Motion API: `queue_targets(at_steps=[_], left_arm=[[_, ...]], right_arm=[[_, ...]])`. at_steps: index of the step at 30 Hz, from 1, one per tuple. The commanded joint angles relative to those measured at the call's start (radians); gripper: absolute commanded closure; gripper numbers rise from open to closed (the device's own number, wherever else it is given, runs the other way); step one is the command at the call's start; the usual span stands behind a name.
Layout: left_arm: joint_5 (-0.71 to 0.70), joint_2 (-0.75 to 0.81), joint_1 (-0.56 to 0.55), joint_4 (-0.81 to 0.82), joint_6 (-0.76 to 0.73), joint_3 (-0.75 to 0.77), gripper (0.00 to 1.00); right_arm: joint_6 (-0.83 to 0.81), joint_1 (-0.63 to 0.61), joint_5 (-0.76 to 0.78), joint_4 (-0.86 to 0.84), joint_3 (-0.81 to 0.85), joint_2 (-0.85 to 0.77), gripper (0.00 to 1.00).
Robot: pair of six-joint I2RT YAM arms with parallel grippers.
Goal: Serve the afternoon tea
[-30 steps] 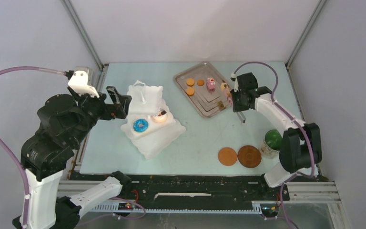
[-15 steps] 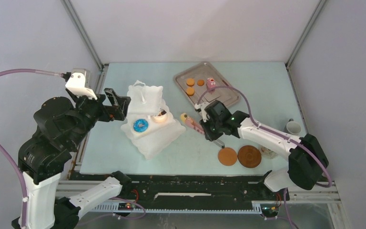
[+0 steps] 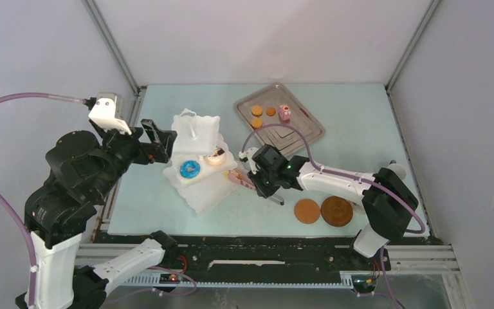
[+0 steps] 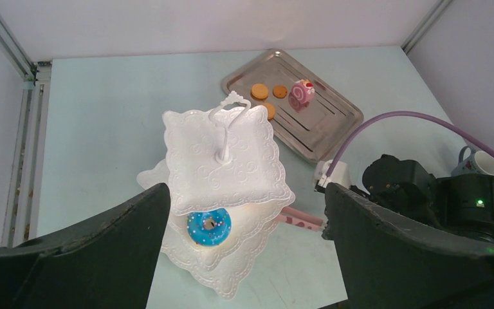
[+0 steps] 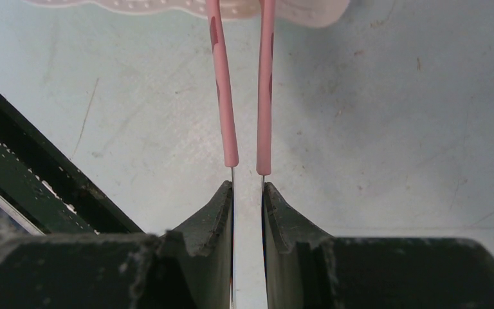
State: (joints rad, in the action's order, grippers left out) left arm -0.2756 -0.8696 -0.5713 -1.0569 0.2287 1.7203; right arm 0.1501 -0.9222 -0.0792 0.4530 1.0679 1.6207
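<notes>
The white three-tier stand (image 3: pixel 196 138) stands left of centre, with a blue doughnut (image 3: pixel 190 168) and a brown-topped pastry (image 3: pixel 216 156) on a lower tier. My right gripper (image 3: pixel 262 183) is shut on the pink tongs (image 3: pixel 239 178), whose tips reach the stand's lower edge. In the right wrist view the tongs (image 5: pixel 222 96) run up from the shut fingers to the scalloped rim (image 5: pixel 309 9); their tips are out of frame. My left gripper (image 3: pixel 159 138) is open and empty beside the stand; its view shows the doughnut (image 4: pixel 209 225). The green-lined mug is hidden.
The silver tray (image 3: pixel 299 136) at the back holds three orange biscuits (image 3: pixel 257 111) and a pink cake roll (image 3: pixel 285 113). Two brown coasters (image 3: pixel 307 210) lie near the front edge. A small white cup (image 3: pixel 395 170) stands at the right, partly behind my right arm.
My right arm swung from the tray leftward across the table, carrying the pink tongs to the stand's lower edge. The left arm has barely moved.
</notes>
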Motion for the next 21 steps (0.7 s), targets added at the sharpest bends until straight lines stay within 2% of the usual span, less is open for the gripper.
queue_targets(at_steps=[1, 16, 21], left_arm=[[0.011, 0.002, -0.007, 0.025, 0.008, 0.013, 0.02], [0.005, -0.001, -0.004, 0.026, 0.0, 0.015, 0.02], [0.01, -0.004, -0.002, 0.029, 0.0, 0.015, 0.02]], right_arm=[[-0.018, -0.01, 0.015, -0.067, 0.082, 0.028, 0.85], [-0.035, -0.014, 0.034, -0.036, 0.144, 0.095, 0.63], [-0.038, -0.016, 0.043, -0.024, 0.144, 0.07, 0.61]])
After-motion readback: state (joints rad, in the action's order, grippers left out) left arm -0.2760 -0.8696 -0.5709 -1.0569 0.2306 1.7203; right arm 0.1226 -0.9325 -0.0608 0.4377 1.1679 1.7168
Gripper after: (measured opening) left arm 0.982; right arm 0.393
